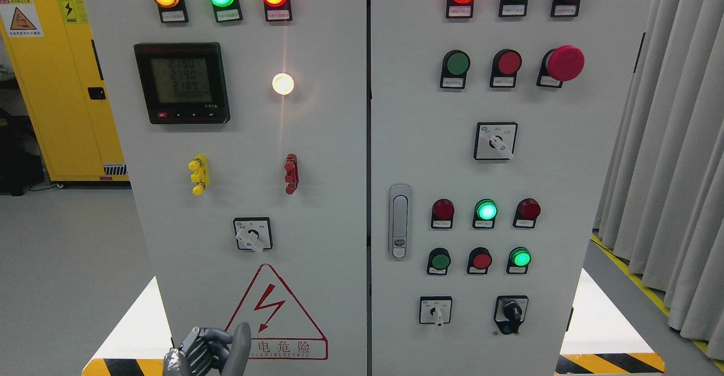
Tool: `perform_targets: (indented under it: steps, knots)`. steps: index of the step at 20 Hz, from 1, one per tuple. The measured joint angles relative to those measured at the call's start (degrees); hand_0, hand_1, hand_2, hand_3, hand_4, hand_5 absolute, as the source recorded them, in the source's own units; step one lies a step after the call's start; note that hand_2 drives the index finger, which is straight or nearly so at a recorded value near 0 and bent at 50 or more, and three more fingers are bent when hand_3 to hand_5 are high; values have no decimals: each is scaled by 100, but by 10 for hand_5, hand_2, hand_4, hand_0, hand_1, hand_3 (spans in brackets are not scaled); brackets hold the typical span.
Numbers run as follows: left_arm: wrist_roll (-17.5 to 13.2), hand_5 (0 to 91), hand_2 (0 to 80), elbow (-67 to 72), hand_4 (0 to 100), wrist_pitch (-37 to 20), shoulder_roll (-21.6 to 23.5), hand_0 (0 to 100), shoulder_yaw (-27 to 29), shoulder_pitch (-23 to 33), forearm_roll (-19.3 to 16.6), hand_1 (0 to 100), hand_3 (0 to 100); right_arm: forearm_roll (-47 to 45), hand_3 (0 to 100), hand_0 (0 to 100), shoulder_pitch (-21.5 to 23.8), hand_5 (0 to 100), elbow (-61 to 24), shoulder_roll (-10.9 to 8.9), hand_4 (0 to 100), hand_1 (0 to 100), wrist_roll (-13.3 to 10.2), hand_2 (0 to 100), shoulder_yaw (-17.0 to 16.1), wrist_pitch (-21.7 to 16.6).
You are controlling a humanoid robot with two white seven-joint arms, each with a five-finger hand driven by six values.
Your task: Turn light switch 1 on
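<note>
One hand is in view, the left hand [212,350] at about 7 o'clock near the bottom edge, its fingers curled together and holding nothing, in front of the electrical cabinet [328,195]. Which control is light switch 1 cannot be told from the labels; the nearest candidate is the white rotary selector switch [253,234], up at 12 o'clock from the hand. Its knob is likely rigid plastic, stiff with a click, best pinched across the lever. Yellow terminal posts [198,174], red terminal posts [291,173] and the red warning triangle [275,314] lie around; nothing blocks the way.
</note>
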Motion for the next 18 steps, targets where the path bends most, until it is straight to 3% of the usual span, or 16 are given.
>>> perform_targets:
  steps: [5,6,8,12,13,14,15,16,17,18]
  knots:
    - [-553,765,586,735,894,-1349,208,14,161,852,706,418,925,0,0,0,0,0,0,0,0,500,0,40,0,0]
    - [-644,654,555,967,854,-1583,240,11,184,963,809,408,881,0,0,0,0,0,0,0,0,500,0,40,0,0]
    - [-896,539,518,1499,810,-2014,293,6,222,1128,988,401,832,0,0,0,0,0,0,0,0,500,0,40,0,0]
    - [-1384,321,376,2775,626,-2572,378,0,286,1331,1186,378,662,0,0,0,0,0,0,0,0,500,0,40,0,0]
    - [-1529,119,264,3113,485,-2637,395,0,300,1361,1221,374,529,0,0,0,0,0,0,0,0,500,0,40,0,0]
    - [-1644,110,264,3425,479,-2686,408,0,311,1383,1245,374,524,0,0,0,0,0,0,0,0,500,0,40,0,0]
    - [-1809,45,222,3782,412,-2708,423,0,322,1400,1266,374,446,0,0,0,0,0,0,0,0,500,0,40,0,0]
    - [-1954,0,146,4127,362,-2724,436,0,333,1407,1276,377,352,0,0,0,0,0,0,0,0,500,0,40,0,0]
    - [-2076,0,132,4445,349,-2730,446,0,341,1409,1282,378,329,0,0,0,0,0,0,0,0,500,0,40,0,0]
    - [-2176,0,53,4824,294,-2752,458,0,351,1405,1283,373,255,0,0,0,0,0,0,0,0,500,0,40,0,0]
